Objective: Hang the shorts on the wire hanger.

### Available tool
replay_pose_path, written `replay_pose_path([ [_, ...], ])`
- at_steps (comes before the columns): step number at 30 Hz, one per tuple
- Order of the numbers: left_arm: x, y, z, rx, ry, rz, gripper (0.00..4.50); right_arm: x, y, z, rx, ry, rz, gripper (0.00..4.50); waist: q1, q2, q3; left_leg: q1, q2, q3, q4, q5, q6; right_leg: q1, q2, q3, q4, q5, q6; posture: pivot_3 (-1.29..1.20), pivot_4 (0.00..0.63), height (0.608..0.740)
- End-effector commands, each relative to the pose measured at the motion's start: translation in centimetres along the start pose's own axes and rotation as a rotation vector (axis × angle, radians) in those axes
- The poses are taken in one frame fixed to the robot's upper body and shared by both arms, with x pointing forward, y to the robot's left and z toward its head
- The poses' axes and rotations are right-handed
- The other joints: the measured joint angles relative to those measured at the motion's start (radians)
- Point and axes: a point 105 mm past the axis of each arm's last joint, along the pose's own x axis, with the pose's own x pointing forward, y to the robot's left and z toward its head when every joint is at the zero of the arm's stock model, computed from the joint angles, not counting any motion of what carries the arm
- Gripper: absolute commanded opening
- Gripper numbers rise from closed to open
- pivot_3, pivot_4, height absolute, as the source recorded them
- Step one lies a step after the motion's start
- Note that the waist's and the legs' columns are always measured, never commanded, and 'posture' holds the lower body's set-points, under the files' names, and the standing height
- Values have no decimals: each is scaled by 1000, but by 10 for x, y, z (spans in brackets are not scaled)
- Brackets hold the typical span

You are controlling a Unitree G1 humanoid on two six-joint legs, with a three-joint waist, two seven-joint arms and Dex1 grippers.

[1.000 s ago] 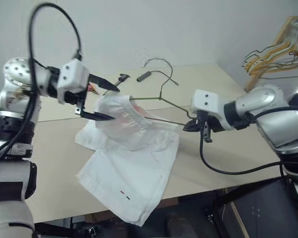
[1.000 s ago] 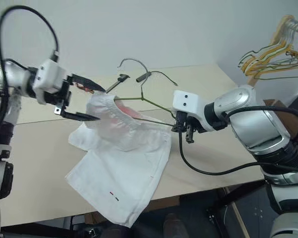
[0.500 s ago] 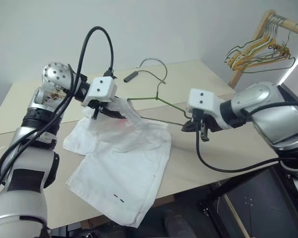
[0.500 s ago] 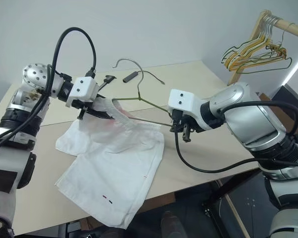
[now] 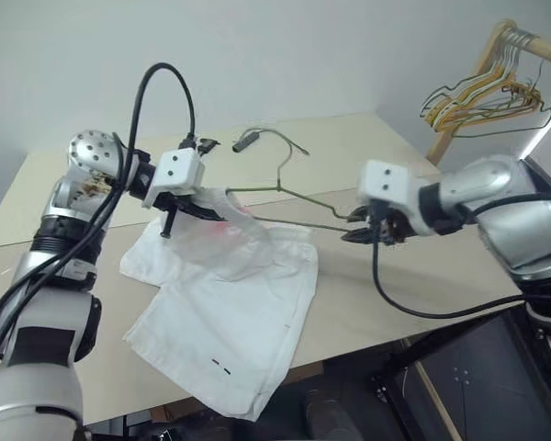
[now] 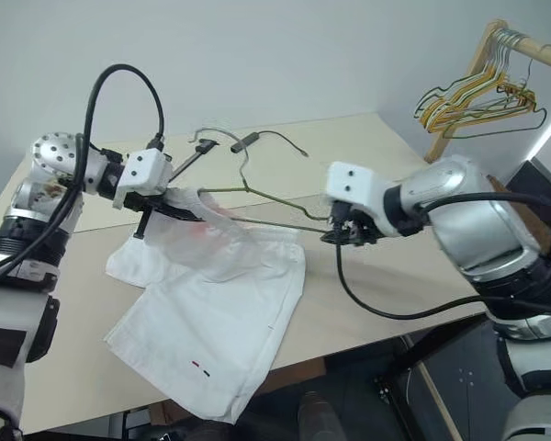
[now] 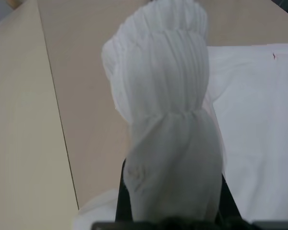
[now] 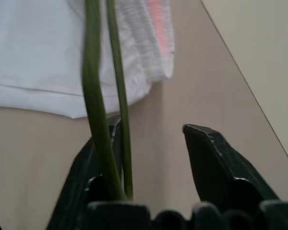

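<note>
Left gripper (image 5: 205, 208) pinching the shorts' (image 5: 239, 303) gathered waistband, centre-left of frame.
We note right gripper (image 8: 151, 158) spread, wire hanger (image 5: 298, 197) against one finger; cloth soft, limp; wire thin, springy.

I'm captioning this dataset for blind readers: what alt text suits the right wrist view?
A thin dark green wire hanger runs between the right gripper's open black fingers, lying against one finger. Beyond it, white fabric shorts with a gathered waistband lie on a beige table.
</note>
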Motion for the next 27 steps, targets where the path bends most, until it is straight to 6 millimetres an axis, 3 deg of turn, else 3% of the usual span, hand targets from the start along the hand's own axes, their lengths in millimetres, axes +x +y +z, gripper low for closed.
replay_pose_path([
  [1,-18,1,6,-26,-45,67,0,-42,-33,-18,138,-37,-230,3583,2,0,0,0,0,0,0,0,0,0,0,0,0,0,0,-160,0,740],
  [3,-22,-1,7,-60,-67,80,0,-54,-38,-30,201,-47,-291,4352,5,0,0,0,0,0,0,0,0,0,0,0,0,0,0,-156,0,740],
  [6,-30,-4,6,-118,-90,120,0,-62,-27,-56,279,-80,-335,4482,13,-1,-1,1,1,0,0,0,0,1,1,0,0,0,0,-149,0,740],
  [8,-32,-5,5,-146,-102,144,0,-53,-14,-68,313,-136,-335,4482,19,-3,-4,1,0,-1,-1,0,0,1,1,0,0,0,0,-134,0,740],
  [10,-32,-3,6,-163,-110,172,0,-30,1,-70,354,-235,-309,4482,20,-3,-10,3,0,0,0,0,0,2,1,1,0,0,0,-128,0,740],
  [16,-30,-7,8,-174,-108,173,0,39,17,-49,487,-444,-198,4482,21,-2,-15,6,0,1,1,0,1,5,1,4,2,2,1,-119,0,740],
  [18,-30,-8,9,-174,-104,170,0,64,23,-31,521,-497,-109,4482,22,-1,-16,7,-1,0,1,1,1,5,1,4,2,2,1,-111,0,740],
  [22,-30,-9,11,-174,-102,169,0,103,30,-19,560,-478,-26,4482,22,-1,-16,6,-1,0,0,1,0,4,1,3,2,2,1,-105,0,740],
  [25,-30,-11,11,-175,-102,168,0,119,29,-11,633,-508,-4,4482,26,-2,-17,4,-1,-1,0,1,0,3,0,1,8,2,1,-102,0,740],
  [27,-29,-12,10,-178,-102,166,0,123,34,-1,642,-542,42,4118,30,-2,-17,3,-1,-2,0,1,0,2,0,1,8,2,1,-101,0,740],
])
